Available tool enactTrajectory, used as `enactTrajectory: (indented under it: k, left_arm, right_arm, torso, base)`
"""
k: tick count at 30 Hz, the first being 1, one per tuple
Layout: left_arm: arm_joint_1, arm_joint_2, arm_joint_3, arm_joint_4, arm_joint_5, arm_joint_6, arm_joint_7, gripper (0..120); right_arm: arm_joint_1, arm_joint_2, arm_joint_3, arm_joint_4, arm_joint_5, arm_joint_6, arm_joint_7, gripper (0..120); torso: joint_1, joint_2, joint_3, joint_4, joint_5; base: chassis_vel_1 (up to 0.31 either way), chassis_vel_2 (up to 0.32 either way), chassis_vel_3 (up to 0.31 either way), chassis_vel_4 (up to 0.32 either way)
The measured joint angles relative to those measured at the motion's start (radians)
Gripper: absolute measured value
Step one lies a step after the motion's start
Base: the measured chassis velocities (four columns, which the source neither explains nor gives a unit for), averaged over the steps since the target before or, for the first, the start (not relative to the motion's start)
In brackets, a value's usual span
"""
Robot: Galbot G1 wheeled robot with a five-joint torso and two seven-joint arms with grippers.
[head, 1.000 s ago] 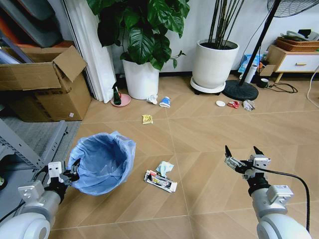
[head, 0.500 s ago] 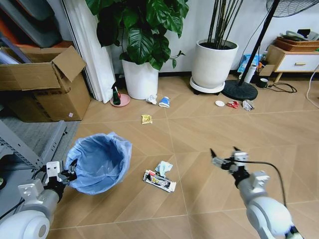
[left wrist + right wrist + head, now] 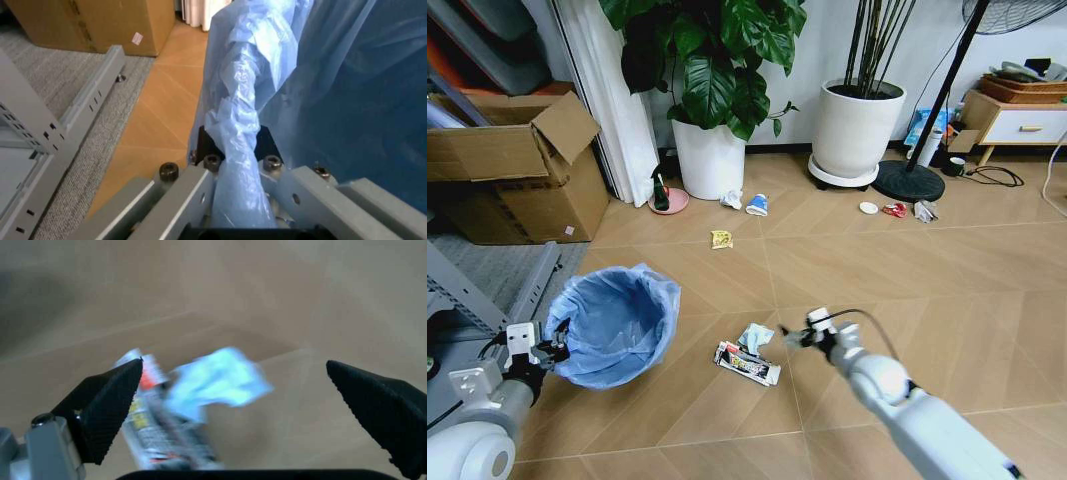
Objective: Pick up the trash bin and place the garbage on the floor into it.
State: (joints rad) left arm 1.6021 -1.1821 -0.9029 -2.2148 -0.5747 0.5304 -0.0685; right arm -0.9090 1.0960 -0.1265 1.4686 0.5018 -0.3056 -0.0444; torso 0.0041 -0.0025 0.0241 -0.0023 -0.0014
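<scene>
Right hand swung left – open beside wrappers

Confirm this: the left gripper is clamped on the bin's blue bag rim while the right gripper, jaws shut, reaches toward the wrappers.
Wrong on the jaws: the right wrist view shows the right gripper open, over the wrappers. The left gripper does clamp the trash bin bag rim.

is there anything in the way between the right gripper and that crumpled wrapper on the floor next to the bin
Nothing visible. The right gripper, jaws open, faces the crumpled light-blue wrapper over bare floor. The printed snack wrapper lies beside it, not between.
</scene>
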Motion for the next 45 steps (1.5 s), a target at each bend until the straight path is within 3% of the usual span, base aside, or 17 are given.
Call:
enactTrajectory:
  k: [6,14,45]
  left_arm:
    - [-0.011,0.002,0.007,0.008,-0.003,0.002,-0.007,0]
    - [-0.015,0.026,0.011,0.012,-0.012,0.009,-0.015,0]
    - [-0.019,0.029,0.033,0.007,-0.008,0.010,-0.016,0]
  right_arm:
    - [0.095,0.144,-0.114,-0.169,-0.031,0.003,-0.042,100]
    - [0.114,0.215,-0.114,-0.330,-0.107,0.026,-0.072,100]
    - [0.090,0.281,-0.011,-0.519,-0.222,0.077,-0.106,98]
  torso:
    - [0.000,0.000,0.000,0.0002,0.0001]
    - [0.000,0.000,0.000,0.0000,0.0003]
    - [0.000,0.000,0.000,-0.0001,0.0004]
  base:
    - [0.000,0.000,0.000,0.000]
    - [0.000,0.000,0.000,0.000]
    - [0.000,0.000,0.000,0.000]
